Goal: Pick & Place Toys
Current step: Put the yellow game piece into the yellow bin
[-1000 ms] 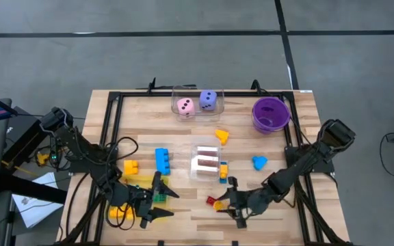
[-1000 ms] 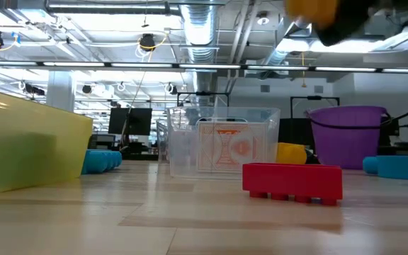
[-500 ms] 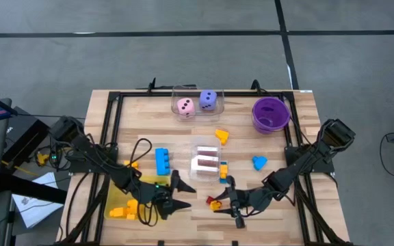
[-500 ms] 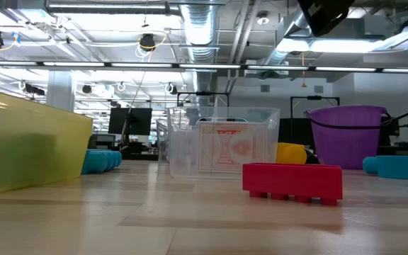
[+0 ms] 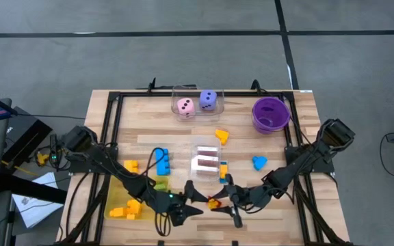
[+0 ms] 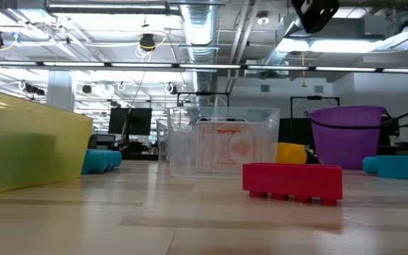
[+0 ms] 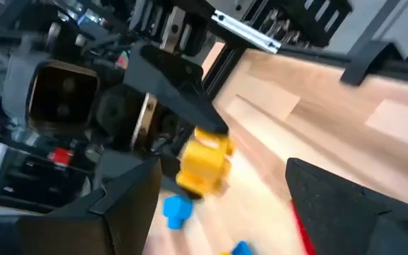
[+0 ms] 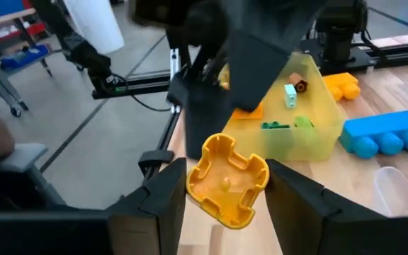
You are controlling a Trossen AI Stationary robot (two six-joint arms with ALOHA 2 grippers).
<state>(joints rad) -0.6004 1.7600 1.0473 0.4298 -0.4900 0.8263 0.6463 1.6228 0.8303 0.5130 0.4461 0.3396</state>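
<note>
While the sorting is only partly done, the holdings are standing as follows.

Desk (image 5: pixel 306 137): wooden, carrying everything below.

Left arm (image 5: pixel 115 171): reaching across the near edge towards the middle; its jaws are gaping wide and holding nothing, facing the right jaws, probably to receive a handover.

Right arm (image 5: pixel 299 164): reaching in from the opposite side; its jaws are pinching a yellow toy (image 8: pixel 227 180) from both sides, lifted clear of the desk, just beside the left jaws.

Yellow tray (image 5: pixel 118 195): sitting at the left near corner, already keeping several small pieces; likely the destination, being on the left arm's side.

Purple bowl (image 5: pixel 271 115): waiting at the far right.

Clear box (image 5: pixel 197 92): at the far edge, holding a pink die (image 5: pixel 185 106) and a purple die (image 5: pixel 208 100).

Card box (image 5: pixel 206 162): standing mid-desk.

Blue brick (image 5: pixel 161 160): lying near the tray, beside the left arm's path.

Red brick (image 6: pixel 292 182): lying on the desk under the meeting jaws, risking a knock.
</note>
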